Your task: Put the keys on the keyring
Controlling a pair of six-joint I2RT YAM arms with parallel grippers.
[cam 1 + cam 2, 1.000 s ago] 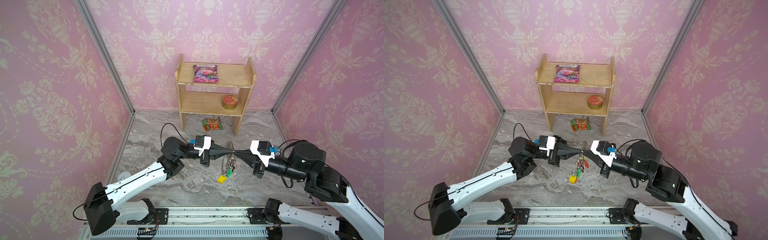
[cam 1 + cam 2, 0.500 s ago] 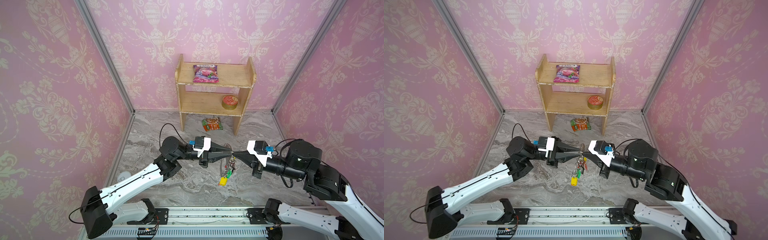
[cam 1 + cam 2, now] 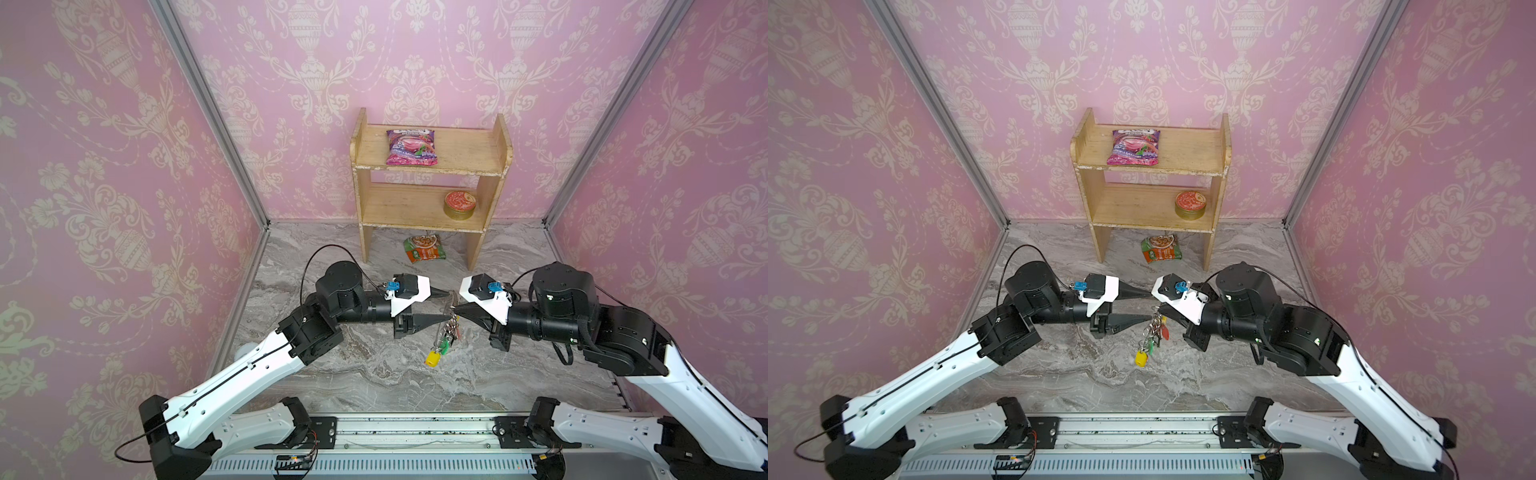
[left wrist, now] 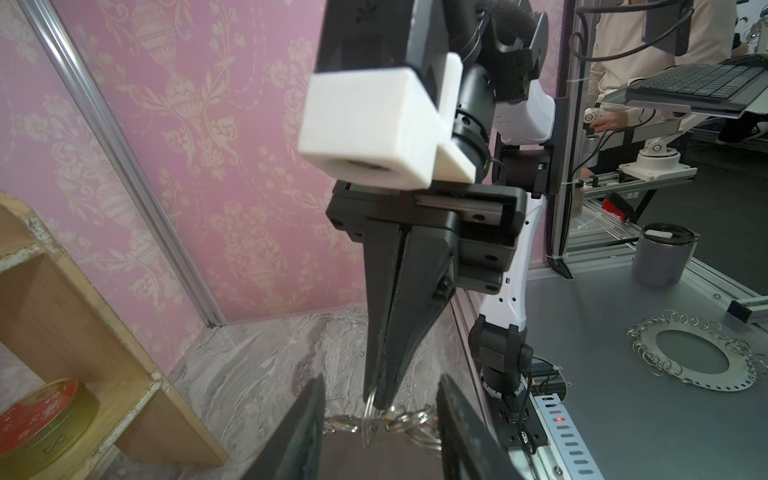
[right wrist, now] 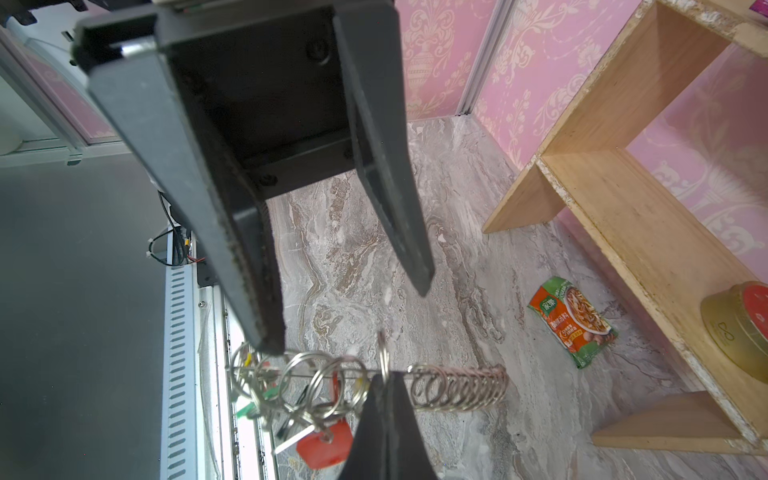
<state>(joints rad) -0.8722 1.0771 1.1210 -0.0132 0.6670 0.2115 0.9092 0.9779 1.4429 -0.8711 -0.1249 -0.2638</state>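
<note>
The keyring [image 3: 449,300] hangs in mid-air above the marble floor, edge-on in both top views, its silver loops [image 5: 457,386] strung in a row. My right gripper [image 3: 457,309] is shut on it, pinching one loop [image 5: 383,357] at its tips [image 5: 384,378]. My left gripper [image 3: 449,306] faces it and is open, one finger [image 5: 249,270] on either side of the keyring without clamping it. The keys dangle below in a bunch: a yellow tag [image 3: 432,358], a green tag [image 3: 1151,345] and an orange-red tag [image 5: 320,446].
A wooden shelf [image 3: 428,166] stands at the back with a pink packet [image 3: 411,146] and a round tin [image 3: 459,204]. A soup packet [image 3: 424,248] lies under it. Outside the cell a second looped metal hoop [image 4: 698,357] lies on a grey table.
My left gripper has opened off the keyring and its fingers now stand apart around it. The right gripper stays shut on it, and the bunch has shifted slightly left.
</note>
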